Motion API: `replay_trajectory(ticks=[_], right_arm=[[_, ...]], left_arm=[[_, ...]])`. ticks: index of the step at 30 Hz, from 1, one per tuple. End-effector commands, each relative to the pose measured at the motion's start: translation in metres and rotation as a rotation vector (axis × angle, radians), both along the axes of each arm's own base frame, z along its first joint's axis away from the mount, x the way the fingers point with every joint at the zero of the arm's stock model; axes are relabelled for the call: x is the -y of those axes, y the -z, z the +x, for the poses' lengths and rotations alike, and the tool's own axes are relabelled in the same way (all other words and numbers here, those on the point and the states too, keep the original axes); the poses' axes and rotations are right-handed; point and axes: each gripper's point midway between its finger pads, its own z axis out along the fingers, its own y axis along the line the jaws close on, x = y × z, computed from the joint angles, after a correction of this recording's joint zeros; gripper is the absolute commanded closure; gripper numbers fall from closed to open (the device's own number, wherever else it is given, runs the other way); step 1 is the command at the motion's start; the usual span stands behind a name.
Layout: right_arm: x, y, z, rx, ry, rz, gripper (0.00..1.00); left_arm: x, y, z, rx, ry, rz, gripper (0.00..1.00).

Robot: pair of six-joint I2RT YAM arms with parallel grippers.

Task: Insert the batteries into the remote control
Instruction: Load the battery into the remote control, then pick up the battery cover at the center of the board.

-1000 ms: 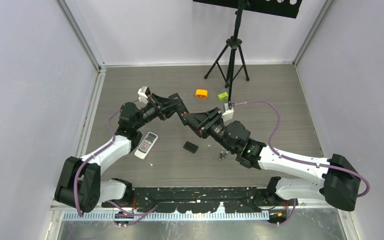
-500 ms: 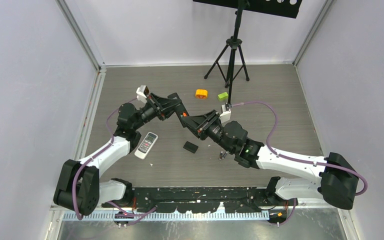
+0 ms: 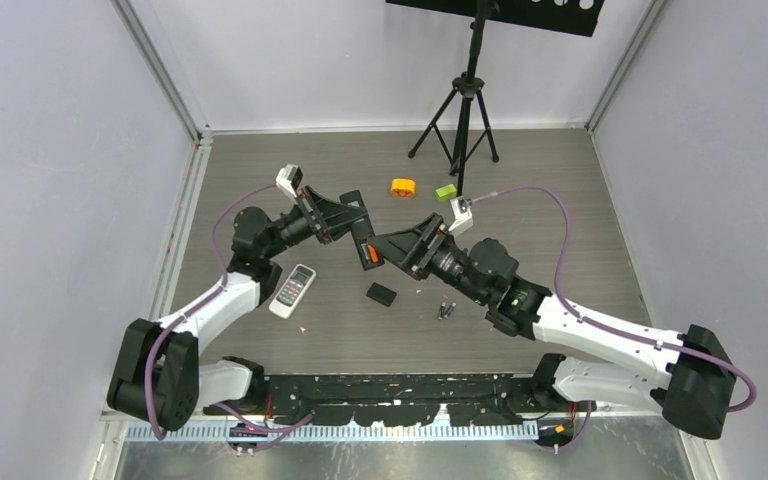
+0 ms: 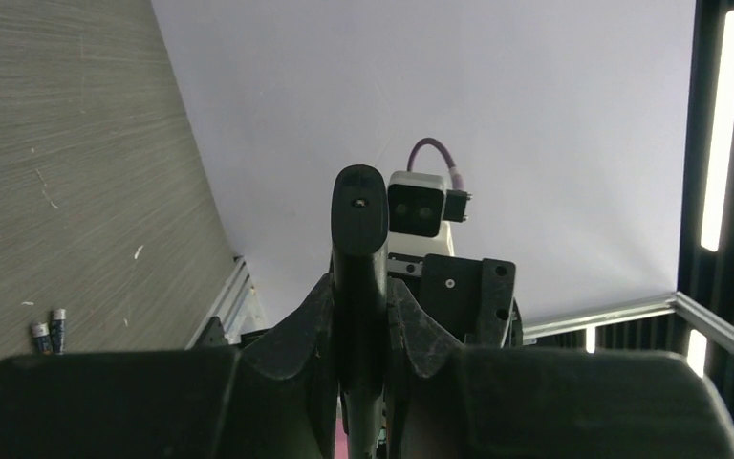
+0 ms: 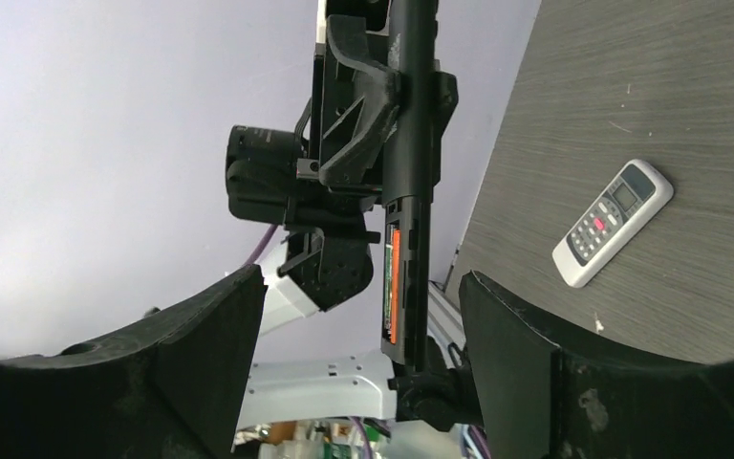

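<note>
Counter [image 3: 580, 220]: matt grey laminate with fine wood grain, lightly scuffed.
Black remote [image 5: 411, 143]: smooth black plastic, slight sheen.
Orange battery [image 5: 394, 282]: glossy wrap.
Loose batteries [image 4: 48, 331]: dark wrap, bare metal ends.
White remote [image 5: 613, 222]: smooth white plastic, rubbery-looking buttons.
Left hand [image 4: 359, 316]: matt black plastic.
Right hand [image 5: 358, 354]: matt black plastic, faintly grainy.

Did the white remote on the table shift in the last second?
No. The white remote lies at the same spot and angle, left of the small black cover.
</note>
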Motion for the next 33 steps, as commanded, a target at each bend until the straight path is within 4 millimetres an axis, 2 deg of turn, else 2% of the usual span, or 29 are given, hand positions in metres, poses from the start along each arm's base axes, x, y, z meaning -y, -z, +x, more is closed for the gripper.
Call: replay_trajectory(ticks=[1, 6, 9, 12, 14, 18, 19, 21, 23, 27, 33], right_arm=[[-0.001, -0.004, -0.013, 0.122, -0.084, -0.085, 0.22], [-0.004, 0.003, -0.012, 0.181, -0.123, -0.256, 0.28], [0.005, 0.011, -0.006, 0.217, -0.097, -0.388, 0.29], [0.025, 0.022, 0.008, 0.240, -0.010, -0.528, 0.23], [0.032, 0.036, 0.013, 0.272, -0.012, -0.644, 0.21], [0.050, 0.098, 0.023, 0.211, -0.089, -1.014, 0.21], [0.051, 0.106, 0.026, 0.202, -0.115, -1.089, 0.21], [0.054, 0.141, 0.031, 0.147, -0.194, -1.262, 0.19], [0.053, 0.158, 0.033, 0.121, -0.262, -1.358, 0.22], [0.032, 0.181, 0.029, 0.183, -0.444, -1.379, 0.28], [0.020, 0.216, 0.029, 0.195, -0.612, -1.441, 0.29]], left_arm=[[-0.002, -0.024, -0.013, 0.203, 0.021, 0.028, 1.00], [-0.008, -0.017, -0.014, 0.225, -0.018, 0.121, 1.00], [-0.016, -0.007, -0.011, 0.217, -0.071, 0.212, 1.00], [-0.035, 0.021, -0.001, 0.162, -0.189, 0.387, 1.00], [-0.059, 0.058, 0.003, 0.081, -0.292, 0.569, 1.00], [-0.093, 0.089, 0.005, 0.004, -0.429, 0.731, 1.00], [-0.098, 0.091, 0.004, 0.000, -0.445, 0.742, 1.00], [-0.103, 0.095, 0.003, -0.006, -0.469, 0.753, 1.00], [-0.106, 0.096, 0.003, -0.006, -0.480, 0.762, 1.00], [-0.108, 0.101, 0.004, -0.014, -0.469, 0.782, 1.00], [-0.107, 0.107, 0.005, -0.026, -0.450, 0.781, 1.00]])
